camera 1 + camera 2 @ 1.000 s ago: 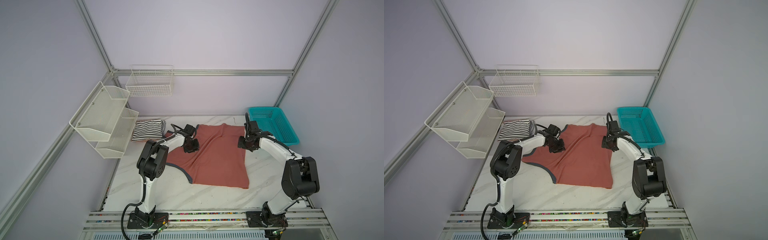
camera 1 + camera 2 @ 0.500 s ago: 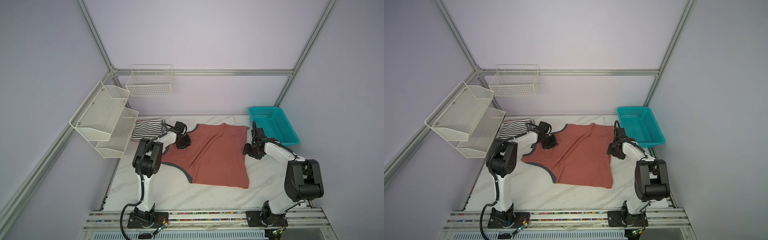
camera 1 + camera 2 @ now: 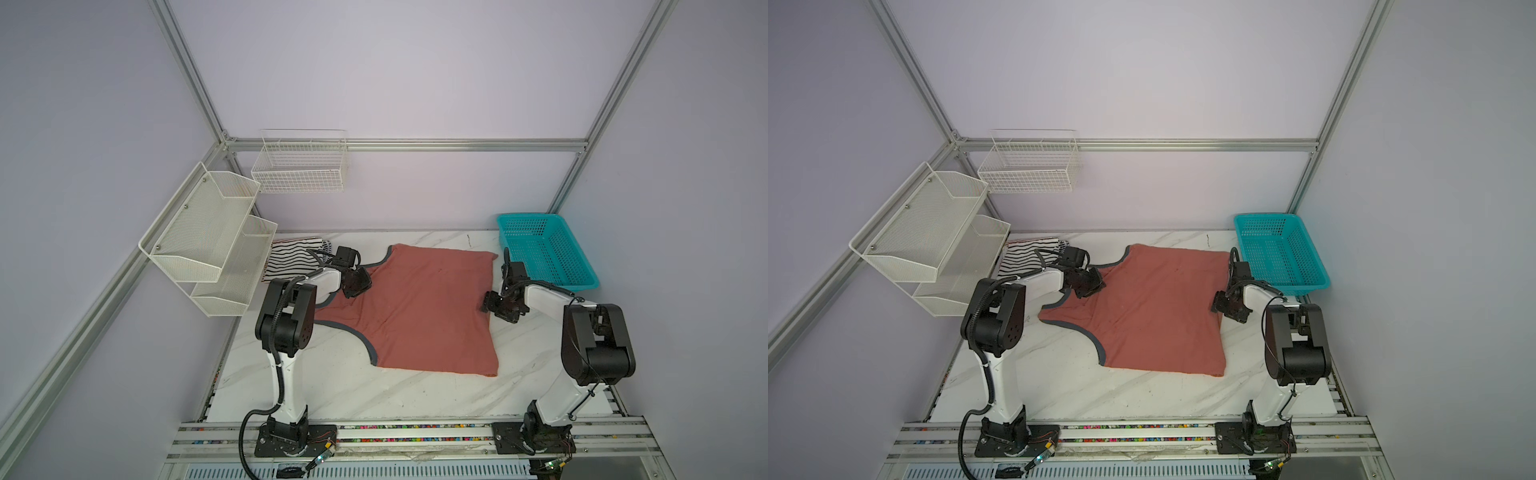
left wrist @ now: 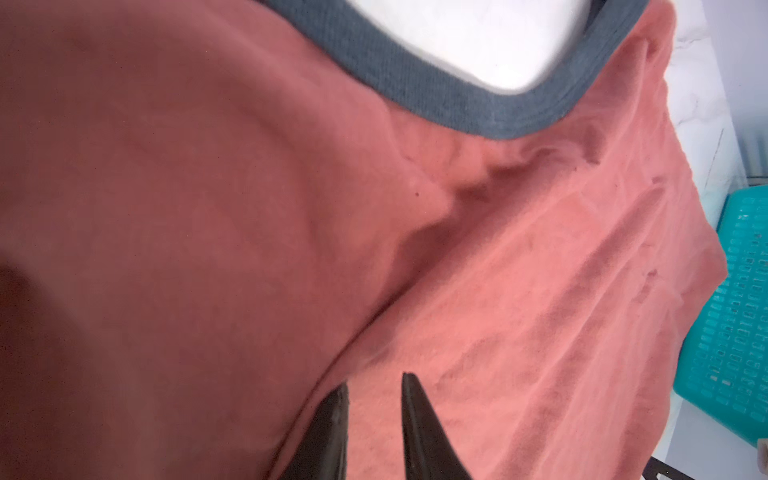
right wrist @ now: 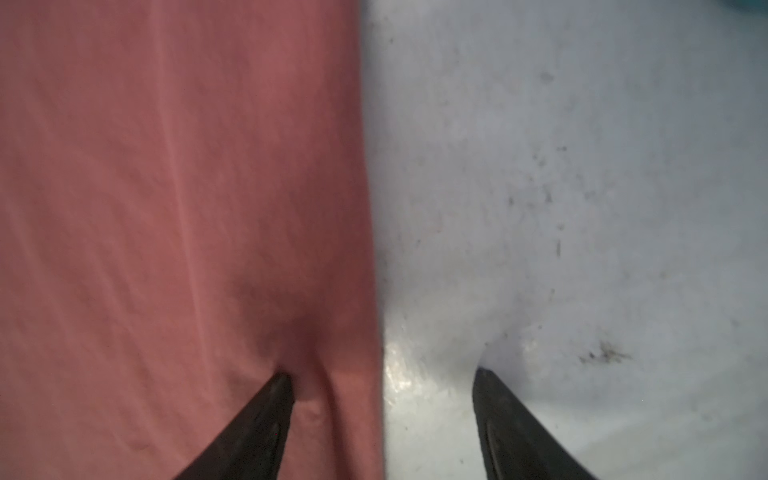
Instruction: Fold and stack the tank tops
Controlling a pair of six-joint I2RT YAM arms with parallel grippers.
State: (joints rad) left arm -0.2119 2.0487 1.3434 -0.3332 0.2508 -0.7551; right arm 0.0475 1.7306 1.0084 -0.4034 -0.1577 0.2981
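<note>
The left end effector [image 4: 372, 390] sat on the salmon tank top [image 3: 424, 307], spread mid-surface, near its grey trim. Its jaws were narrowly parted; whether they pinched a fold was unclear, and both top views hid its tips. The right end effector [image 5: 381, 374] stood wide open astride the top's right edge, one tip on cloth, one over bare surface [image 5: 582, 208]. The striped top [image 3: 291, 259] lay far left, partly behind the wire rack [image 3: 208, 237].

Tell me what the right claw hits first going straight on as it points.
The right claw probably meets the red top at its edge with one finger, the bare table with the other.
</note>
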